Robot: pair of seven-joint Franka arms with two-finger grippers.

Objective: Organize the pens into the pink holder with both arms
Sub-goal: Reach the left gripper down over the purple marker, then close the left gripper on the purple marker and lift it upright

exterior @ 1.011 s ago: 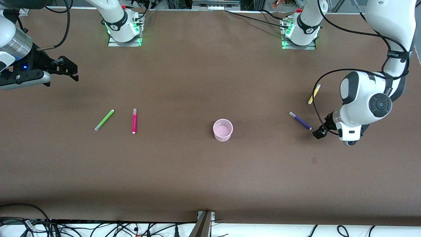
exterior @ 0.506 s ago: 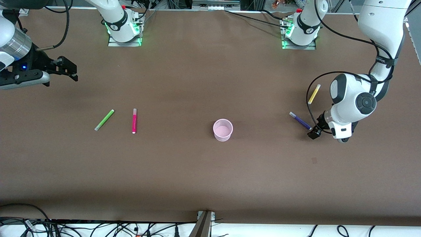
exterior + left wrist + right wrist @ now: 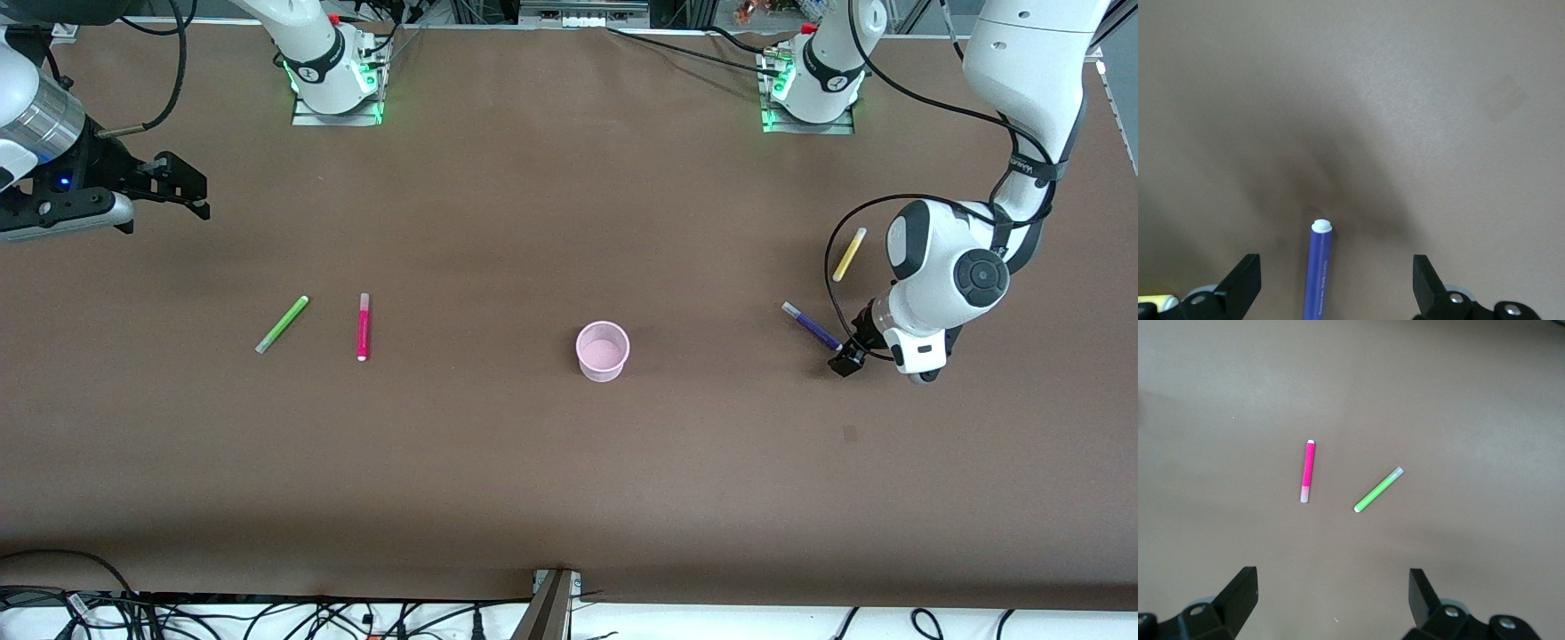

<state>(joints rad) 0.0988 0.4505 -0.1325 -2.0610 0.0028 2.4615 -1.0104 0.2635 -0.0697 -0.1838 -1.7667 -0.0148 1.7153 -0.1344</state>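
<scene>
Around empty cup (image 3: 603, 350): four pens loose; my left gripper (image 3: 1336, 283) open astride purple pen (image 3: 1319, 270) (right gripper (image 3: 1331, 600) open, waiting).

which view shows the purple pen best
The front view: the whole dark purple pen lies on the table, its near end by the left pincer. The left wrist view shows only its white-capped end, cut off. The right wrist view misses it.

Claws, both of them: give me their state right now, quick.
Left claw: open, holding nothing, low over the purple pen, which lies between its fingers.
Right claw: open, empty, waiting at the right arm's end of the table.
</scene>
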